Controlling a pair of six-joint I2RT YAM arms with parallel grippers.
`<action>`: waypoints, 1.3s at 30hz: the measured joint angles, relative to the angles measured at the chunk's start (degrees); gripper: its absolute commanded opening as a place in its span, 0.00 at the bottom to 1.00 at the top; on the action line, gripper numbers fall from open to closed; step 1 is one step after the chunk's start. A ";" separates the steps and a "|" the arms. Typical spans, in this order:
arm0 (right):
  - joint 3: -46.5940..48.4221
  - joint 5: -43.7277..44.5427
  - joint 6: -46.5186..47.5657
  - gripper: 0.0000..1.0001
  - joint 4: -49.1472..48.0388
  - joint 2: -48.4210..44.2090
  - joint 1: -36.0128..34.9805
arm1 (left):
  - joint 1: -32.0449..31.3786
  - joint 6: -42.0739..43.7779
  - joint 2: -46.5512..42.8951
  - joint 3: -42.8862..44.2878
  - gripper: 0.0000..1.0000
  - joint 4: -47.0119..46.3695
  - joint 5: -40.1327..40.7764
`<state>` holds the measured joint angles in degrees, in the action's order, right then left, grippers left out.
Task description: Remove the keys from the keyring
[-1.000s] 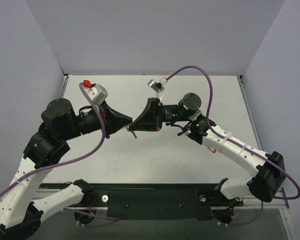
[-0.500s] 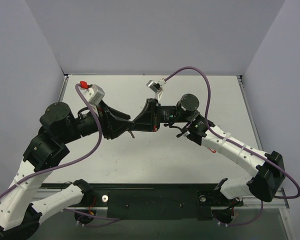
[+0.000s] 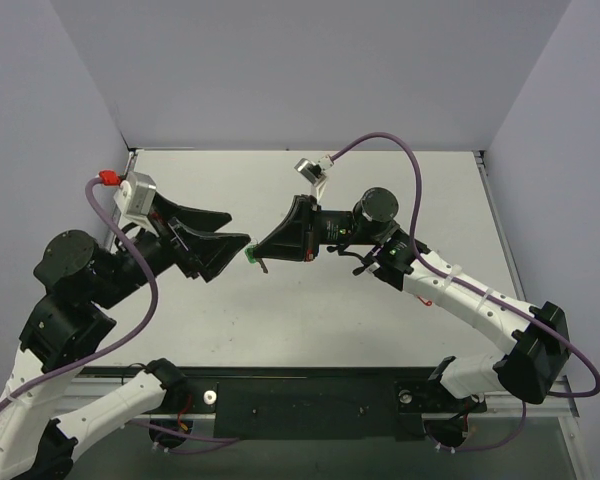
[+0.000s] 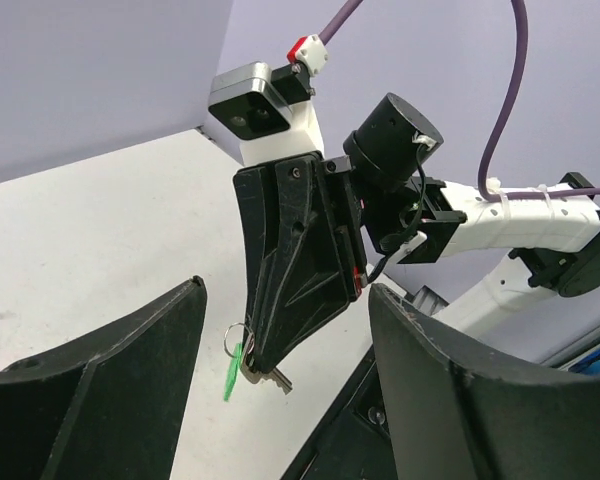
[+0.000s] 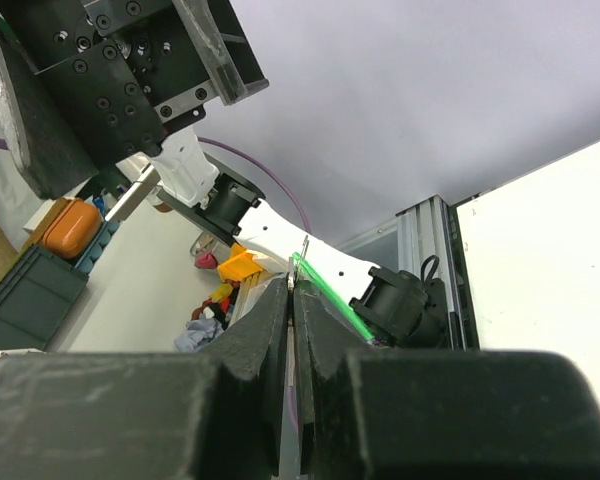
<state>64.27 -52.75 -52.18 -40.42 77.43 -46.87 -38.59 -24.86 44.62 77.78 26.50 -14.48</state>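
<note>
My right gripper (image 3: 261, 254) hangs above the middle of the table, shut on the head of the small silver key (image 4: 276, 379). The key's blade sticks out below the fingertips. A thin metal ring (image 4: 232, 340) and the green keyring fob (image 4: 233, 372) dangle beside it. From above, the fob (image 3: 251, 256) shows just left of the right fingertips. My left gripper (image 3: 238, 228) stands open a short way to the left, holding nothing. In the left wrist view its fingers (image 4: 160, 340) frame the right gripper (image 4: 252, 362). In the right wrist view the jaws (image 5: 293, 292) are pressed together with the fob (image 5: 325, 285) edge-on beyond them.
A small red oval piece (image 3: 426, 300) lies on the white table (image 3: 310, 320) under the right forearm. Grey walls close the back and both sides. Off the table's edge, the right wrist view shows an orange case (image 5: 68, 224) and storage bins.
My left gripper has opened and drawn back to the left, away from the right gripper. The key and green fob stay with the right gripper, which has barely moved.
</note>
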 measured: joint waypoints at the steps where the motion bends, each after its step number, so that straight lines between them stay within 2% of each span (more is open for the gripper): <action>1: 0.00 -0.02 0.02 0.00 0.00 0.00 -0.02 | 0.00 -0.28 -0.46 -0.15 0.76 -0.20 0.48; 9: 0.00 -0.09 0.02 0.00 -0.02 -0.13 -0.04 | 0.00 -5.84 -5.07 -5.79 0.73 -1.11 4.50; 13: 0.00 -0.09 0.22 0.00 0.02 -0.31 -0.04 | 0.00 -7.87 -6.23 -6.27 0.66 -1.11 5.79; 16: 0.00 -0.07 0.61 0.00 0.50 -0.55 -0.04 | 0.00 -7.93 -4.92 -5.03 0.80 1.11 8.55; 23: 0.00 0.04 3.28 0.00 3.48 -1.57 -0.04 | 0.00 -5.88 -2.03 -3.87 0.89 7.32 14.14; 26: 0.00 0.22 3.82 0.00 4.39 -1.57 -0.04 | 0.00 -4.35 -4.59 -6.54 0.89 8.17 14.75; 31: 0.00 0.42 4.31 0.00 4.90 -1.57 -0.04 | 0.00 -3.28 -7.39 -6.84 0.81 9.55 15.80; 39: 0.00 -0.17 3.15 0.00 4.11 -1.57 -0.04 | 0.00 -4.92 -7.89 -8.35 0.78 6.27 14.91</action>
<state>64.27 -52.93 -49.04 -36.32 75.85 -46.92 -38.59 -29.78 36.73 69.43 32.77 0.43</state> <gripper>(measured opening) 0.007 0.802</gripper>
